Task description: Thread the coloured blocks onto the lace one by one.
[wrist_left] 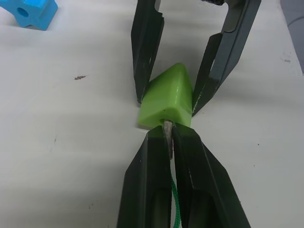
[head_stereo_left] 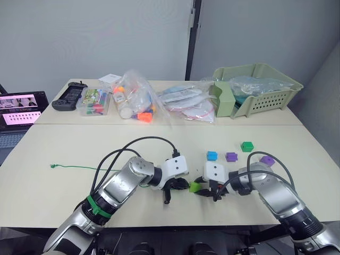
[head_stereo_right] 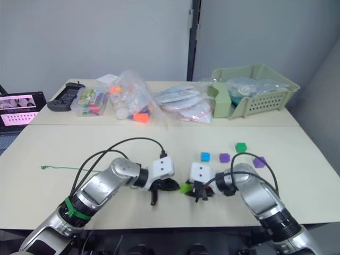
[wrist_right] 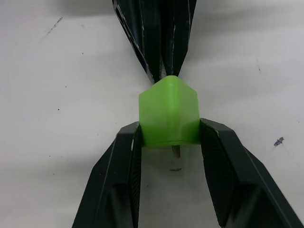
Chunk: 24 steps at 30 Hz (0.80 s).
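Note:
The lime green block point(wrist_left: 168, 97) lies on the table between my two grippers, and my right gripper point(wrist_right: 169, 124) is shut on its sides. My left gripper point(wrist_left: 168, 137) is shut on the lace's pale stiff tip point(wrist_left: 167, 128), which enters the block's hole. A short bit of the tip point(wrist_right: 175, 151) pokes out on the far side. The green lace point(head_stereo_left: 74, 168) trails left across the table to a small knot point(head_stereo_left: 53, 166). The blue block point(head_stereo_left: 212, 155), a purple block point(head_stereo_left: 231, 156), a dark green block point(head_stereo_left: 247, 146) and a second purple block point(head_stereo_left: 267, 160) lie loose just beyond my right gripper.
Clear bags of toys point(head_stereo_left: 135, 101) and a green basket point(head_stereo_left: 255, 93) line the far side of the table. A black controller point(head_stereo_left: 68, 96) and a lit screen point(head_stereo_left: 18, 109) are at the far left. Black cables loop over both wrists.

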Available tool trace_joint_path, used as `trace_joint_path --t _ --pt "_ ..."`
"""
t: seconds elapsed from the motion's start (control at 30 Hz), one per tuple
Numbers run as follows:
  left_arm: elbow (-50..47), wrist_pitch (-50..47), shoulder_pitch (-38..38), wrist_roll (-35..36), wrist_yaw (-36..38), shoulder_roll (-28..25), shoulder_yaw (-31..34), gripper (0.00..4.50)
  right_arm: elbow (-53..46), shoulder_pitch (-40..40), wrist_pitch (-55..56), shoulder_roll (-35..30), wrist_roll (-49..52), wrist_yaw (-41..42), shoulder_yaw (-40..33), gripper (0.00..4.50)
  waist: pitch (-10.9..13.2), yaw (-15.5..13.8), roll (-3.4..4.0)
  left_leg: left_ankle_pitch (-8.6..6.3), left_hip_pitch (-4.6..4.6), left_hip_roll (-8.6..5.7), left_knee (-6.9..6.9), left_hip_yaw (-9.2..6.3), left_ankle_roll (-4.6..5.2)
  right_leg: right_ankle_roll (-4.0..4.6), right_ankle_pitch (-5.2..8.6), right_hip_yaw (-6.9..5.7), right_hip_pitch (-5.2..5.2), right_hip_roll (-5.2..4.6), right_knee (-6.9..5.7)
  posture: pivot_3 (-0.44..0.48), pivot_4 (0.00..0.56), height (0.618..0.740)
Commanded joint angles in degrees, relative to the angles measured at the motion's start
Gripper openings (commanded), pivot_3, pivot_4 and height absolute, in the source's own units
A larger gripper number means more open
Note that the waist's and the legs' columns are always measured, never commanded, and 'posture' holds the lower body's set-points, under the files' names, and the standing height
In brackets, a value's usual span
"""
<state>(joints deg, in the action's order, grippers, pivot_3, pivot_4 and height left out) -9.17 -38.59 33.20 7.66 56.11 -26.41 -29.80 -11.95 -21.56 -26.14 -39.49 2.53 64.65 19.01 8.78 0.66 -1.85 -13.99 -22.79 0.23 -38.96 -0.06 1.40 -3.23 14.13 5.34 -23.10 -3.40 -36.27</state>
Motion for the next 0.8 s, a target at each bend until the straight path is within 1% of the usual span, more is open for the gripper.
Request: trace_joint_path --t 0.03,0.1,0.23,0.37,0.47,0.57,0.63,0.73,0.8 --pt "1.4 4.4 -0.7 -0.4 -0.7 0.7 1.5 0.0 -3.2 1.5 -0.5 0.4 1.4 -0.4 0.2 1.3 0.0 0.0 0.0 0.0 0.0 0.0 0.0 -0.01 0.0 0.0 0.0 0.0 0.0 0.0 0.0 0.0 0.15 0.74" --pt "1.6 7.2 -1.2 0.3 -0.6 1.1 2.8 0.72 -3.6 1.8 -0.7 0.2 1.5 -0.6 0.0 1.3 0.0 0.0 0.0 0.0 -0.01 0.0 0.01 -0.01 0.0 0.0 0.0 0.0 -0.01 -0.01 0.0 0.0 0.15 0.74" --pt "1.0 8.7 -2.1 1.3 0.0 0.9 5.4 1.92 -5.0 3.1 -1.5 -0.3 1.8 -1.2 -0.1 1.3 0.0 0.1 0.0 0.0 -0.08 0.01 0.02 -0.02 0.0 0.0 0.0 0.0 -0.1 -0.01 0.0 0.0 0.15 0.74" --pt "-1.5 8.8 -3.0 3.7 4.1 -2.9 7.7 3.27 -6.2 4.0 -2.4 -0.8 2.0 -1.3 -0.1 1.3 0.0 0.1 0.0 0.0 -0.1 0.01 0.04 -0.04 0.0 0.0 0.0 -0.01 -0.12 -0.01 0.01 0.0 0.15 0.74" --pt "-2.9 10.0 -4.5 5.0 7.8 -7.5 9.5 3.3 -5.9 4.2 -2.6 -1.7 1.2 -1.4 -0.1 1.3 0.0 0.3 0.01 0.0 -0.06 0.07 0.1 -0.01 0.0 0.0 0.0 -0.01 -0.13 0.0 0.0 0.0 0.15 0.74" --pt "-2.8 10.9 -6.0 5.5 10.0 -9.6 9.3 3.3 -5.2 4.0 -2.9 -2.3 0.6 -1.9 -0.1 1.3 0.0 0.2 0.01 0.0 -0.06 0.12 0.09 -0.01 0.0 0.0 0.0 -0.03 -0.11 0.0 0.03 0.0 0.15 0.74" --pt "-1.5 13.3 -6.6 3.9 9.6 -9.5 8.8 3.3 -4.9 4.0 -2.8 -2.6 0.6 -2.0 -0.1 1.3 0.0 -0.1 0.0 0.0 -0.06 0.1 0.06 -0.01 0.0 0.0 0.01 -0.04 -0.06 -0.04 0.06 0.0 0.15 0.74" --pt "-0.1 14.9 -7.1 3.3 8.3 -7.1 8.1 3.3 -5.0 4.0 -2.9 -3.1 0.8 -1.8 0.0 1.3 0.0 -0.3 0.0 0.0 -0.09 0.11 -0.02 -0.01 0.0 -0.01 0.0 -0.07 -0.02 -0.06 0.1 0.0 0.15 0.74" --pt "0.4 16.1 -7.2 2.1 8.3 -6.9 7.4 3.3 -5.2 4.0 -3.0 -3.2 0.9 -1.8 0.1 1.3 0.0 -0.2 0.0 0.0 -0.09 0.1 -0.02 0.01 0.0 -0.01 0.0 -0.06 -0.03 -0.05 0.09 0.0 0.15 0.74"
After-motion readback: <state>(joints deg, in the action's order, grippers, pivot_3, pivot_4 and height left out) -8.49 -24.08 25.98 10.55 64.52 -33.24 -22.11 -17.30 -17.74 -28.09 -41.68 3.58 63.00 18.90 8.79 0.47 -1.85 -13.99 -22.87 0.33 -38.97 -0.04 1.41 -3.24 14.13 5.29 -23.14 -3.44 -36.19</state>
